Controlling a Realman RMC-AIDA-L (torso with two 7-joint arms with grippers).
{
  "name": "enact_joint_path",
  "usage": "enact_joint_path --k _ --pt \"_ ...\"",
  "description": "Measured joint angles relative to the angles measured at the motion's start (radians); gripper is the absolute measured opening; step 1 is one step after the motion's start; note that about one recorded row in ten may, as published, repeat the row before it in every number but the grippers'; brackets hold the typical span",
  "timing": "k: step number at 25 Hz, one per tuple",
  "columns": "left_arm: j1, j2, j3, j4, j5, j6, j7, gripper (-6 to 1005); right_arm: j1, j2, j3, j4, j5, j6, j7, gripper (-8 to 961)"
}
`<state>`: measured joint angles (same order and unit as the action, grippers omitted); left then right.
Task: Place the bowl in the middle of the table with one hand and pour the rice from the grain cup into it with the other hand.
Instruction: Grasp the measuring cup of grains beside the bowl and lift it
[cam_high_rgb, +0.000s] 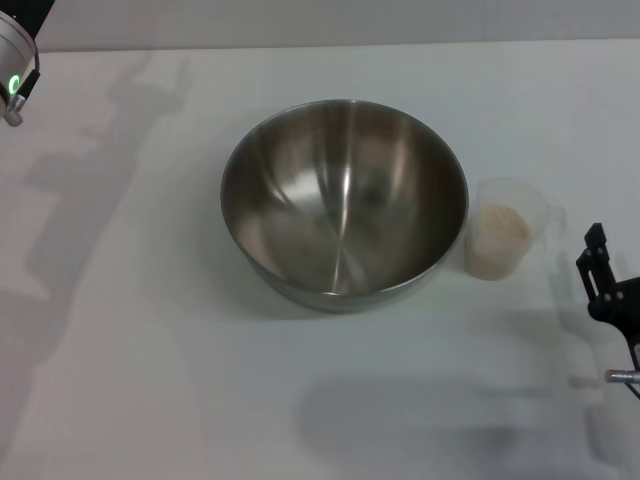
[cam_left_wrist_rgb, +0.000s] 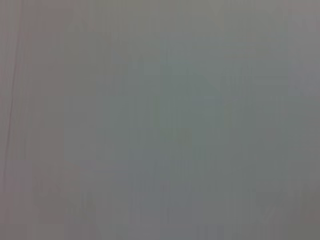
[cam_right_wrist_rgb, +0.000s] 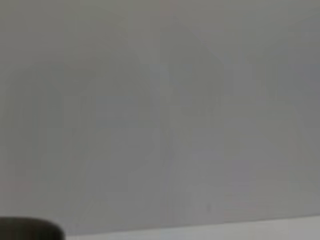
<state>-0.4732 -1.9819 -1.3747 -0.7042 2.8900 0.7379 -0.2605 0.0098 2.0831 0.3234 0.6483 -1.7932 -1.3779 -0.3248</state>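
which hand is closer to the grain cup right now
Right. The right hand sits just beside the grain cup; the left hand is across the bowl, far corner.

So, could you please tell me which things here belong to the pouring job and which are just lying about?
For the job:
- bowl, mid-table, empty
- cup holding rice, just right of the bowl
- table
- right tool, near the cup
- left tool, far corner

Lying about:
- nothing visible
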Motion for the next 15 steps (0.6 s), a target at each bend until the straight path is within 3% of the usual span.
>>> enact_joint_path --k 15 --pt "0.006 0.000 0.010 -0.001 0.000 0.003 0.000 532 0.024 0.000 -0.007 -0.011 0.003 0.072 -0.017 681"
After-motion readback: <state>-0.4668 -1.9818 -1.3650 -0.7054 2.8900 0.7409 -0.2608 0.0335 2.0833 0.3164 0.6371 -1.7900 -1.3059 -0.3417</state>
